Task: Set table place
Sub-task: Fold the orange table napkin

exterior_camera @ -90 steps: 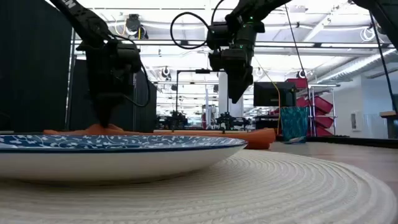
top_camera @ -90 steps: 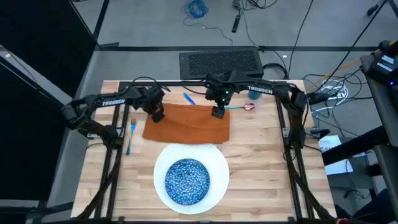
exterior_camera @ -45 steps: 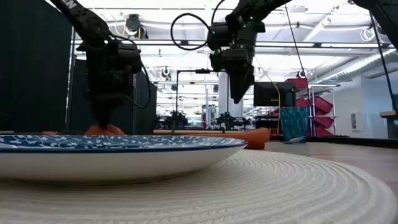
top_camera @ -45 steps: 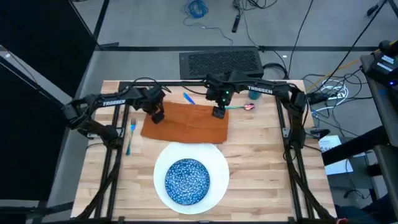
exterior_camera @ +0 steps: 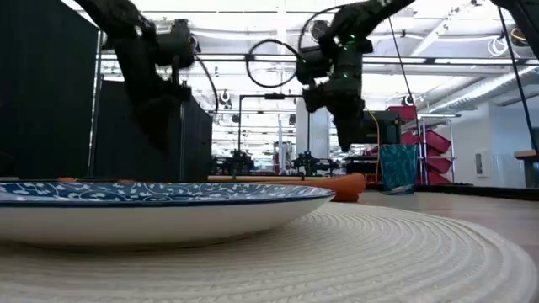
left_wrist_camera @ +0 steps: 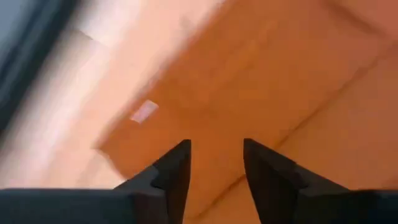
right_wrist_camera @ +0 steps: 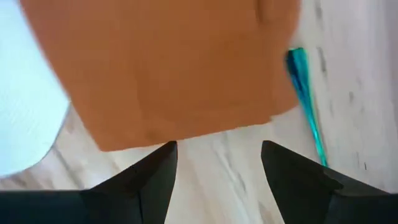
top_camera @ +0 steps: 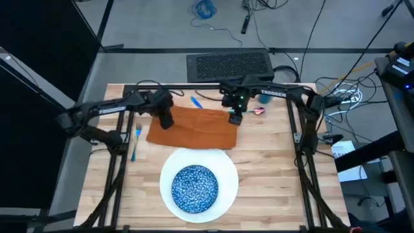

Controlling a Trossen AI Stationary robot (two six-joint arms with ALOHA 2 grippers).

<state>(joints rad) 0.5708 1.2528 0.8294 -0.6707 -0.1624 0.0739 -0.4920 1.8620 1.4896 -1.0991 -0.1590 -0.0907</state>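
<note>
While both arms hang over the far half of the table [top_camera: 272, 175], the high view shows the orange napkin [top_camera: 194, 127] lying flat between them, its near edge just beside the far rim of the white placemat [top_camera: 228, 169], which holds the blue patterned plate [top_camera: 194, 188] at the table's near middle. The left gripper [top_camera: 167, 121] sits over the napkin's far-left corner; the right gripper [top_camera: 235, 118] is at its far-right corner. A light-blue fork [top_camera: 135, 142] lies left of the napkin near the left rail, another blue utensil [top_camera: 196, 102] lies beyond its far edge, and a teal cup [top_camera: 264, 98] stands near the far edge on the right. Bare wood stays open right of the placemat

From table height, both grippers hang clear above the napkin [exterior_camera: 337, 185], open air beneath them

Left wrist view: the left gripper [left_wrist_camera: 216, 163] has its fingers parted, empty, over the napkin's [left_wrist_camera: 261, 68] edge

Right wrist view: the right gripper [right_wrist_camera: 217, 171] is spread wide and empty, above bare wood beside the napkin [right_wrist_camera: 174, 68], with a blue utensil [right_wrist_camera: 306, 99] just past its edge
</note>
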